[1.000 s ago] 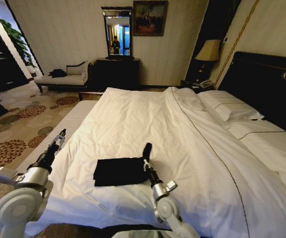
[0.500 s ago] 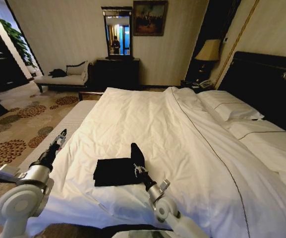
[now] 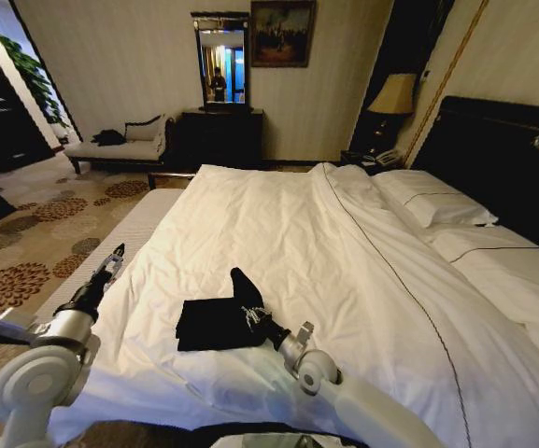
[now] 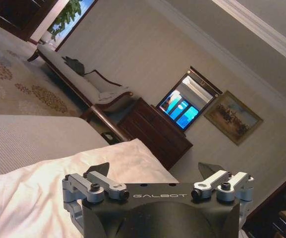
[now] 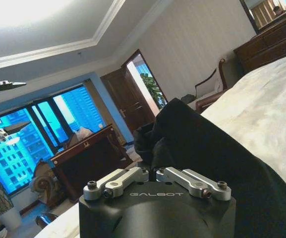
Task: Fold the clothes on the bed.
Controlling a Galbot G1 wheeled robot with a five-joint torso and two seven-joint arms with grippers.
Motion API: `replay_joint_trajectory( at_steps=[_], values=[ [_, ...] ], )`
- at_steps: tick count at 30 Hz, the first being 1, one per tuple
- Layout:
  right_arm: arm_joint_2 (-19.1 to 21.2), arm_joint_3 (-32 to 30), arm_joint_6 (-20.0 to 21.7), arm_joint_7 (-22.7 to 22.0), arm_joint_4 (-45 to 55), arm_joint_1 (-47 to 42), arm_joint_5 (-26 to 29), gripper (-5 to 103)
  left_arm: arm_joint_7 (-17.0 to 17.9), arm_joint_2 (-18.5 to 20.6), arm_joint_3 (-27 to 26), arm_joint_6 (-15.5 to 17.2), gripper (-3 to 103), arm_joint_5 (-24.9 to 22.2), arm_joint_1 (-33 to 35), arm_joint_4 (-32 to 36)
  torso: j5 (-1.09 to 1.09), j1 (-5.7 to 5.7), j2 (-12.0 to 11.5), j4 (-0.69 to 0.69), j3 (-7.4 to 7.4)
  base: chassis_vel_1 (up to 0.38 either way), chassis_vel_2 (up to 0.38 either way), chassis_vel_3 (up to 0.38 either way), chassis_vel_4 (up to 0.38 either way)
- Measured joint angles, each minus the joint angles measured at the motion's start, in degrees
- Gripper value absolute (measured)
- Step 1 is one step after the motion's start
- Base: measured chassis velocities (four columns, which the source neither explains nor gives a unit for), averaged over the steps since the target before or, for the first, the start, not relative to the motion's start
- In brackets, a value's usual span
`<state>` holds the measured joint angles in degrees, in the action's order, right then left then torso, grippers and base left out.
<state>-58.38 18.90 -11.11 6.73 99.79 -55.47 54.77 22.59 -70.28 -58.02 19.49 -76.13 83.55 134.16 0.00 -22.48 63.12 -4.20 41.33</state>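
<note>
- The right gripper [image 3: 248, 301] was clenched on the black T-shirt [image 3: 215, 323], its fingers pinching a corner of the fabric and holding it up in a peak above the rest of the garment.
- In the right wrist view the two linkages sat drawn close together, and black cloth [image 5: 207, 148] rose from between the fingers and draped past the gripper body.
- The remainder of the T-shirt lay flat in a dark, roughly rectangular patch on the white duvet [image 3: 278, 224], near the foot edge of the bed [image 3: 493, 280], directly beneath and to the robot's left of the raised corner.
- The left gripper [image 3: 115, 259] hung beside the bed's left edge, well apart from the T-shirt, touching nothing.
- In the left wrist view its fingers [image 4: 99, 169] stood spread wide, released, with only the duvet corner and the room beyond them.
- Pillows [image 3: 432, 207] lay by the dark headboard [image 3: 503, 159], far from the garment.
</note>
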Motion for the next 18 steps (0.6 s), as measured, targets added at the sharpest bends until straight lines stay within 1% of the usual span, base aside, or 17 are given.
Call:
replay_joint_trajectory(
  at_steps=[4, 8, 12, 18],
  values=[
    [-1.46, 1.15, -0.26, 0.43, -1.47, 0.82, -0.42, 2, 0.0, -0.02, 0.02, 0.02, 100, -0.01, -0.26, -0.27, 0.01, 0.0, 0.0, -0.01, 0.0, 0.0, 0.0, 0.0, 0.0],
    [-4.41, 4.19, -0.86, 1.93, -4.18, 2.58, -0.92, 2, 0.04, -0.33, 0.43, 0.08, 100, 0.16, -0.43, -0.55, 0.0, 0.0, 0.0, -0.01, 0.0, 0.0, 0.0, 0.0, 0.0],
    [-6.01, 6.22, -1.01, 2.52, -6.07, 4.15, -1.16, 2, 0.05, -0.25, 0.08, 0.09, 100, 0.2, -0.26, -0.55, 0.0, 0.0, 0.0, 0.0, 0.0, 0.0, 0.0, 0.0, 0.0],
    [-6.66, 7.28, -1.27, 3.44, -8.44, 5.57, -2.48, 2, 0.07, 0.11, -0.83, 0.1, 100, -0.16, -0.18, -0.62, 0.0, 0.0, 0.0, 0.0, 0.0, 0.0, 0.0, 0.0, 0.0]
  ],
)
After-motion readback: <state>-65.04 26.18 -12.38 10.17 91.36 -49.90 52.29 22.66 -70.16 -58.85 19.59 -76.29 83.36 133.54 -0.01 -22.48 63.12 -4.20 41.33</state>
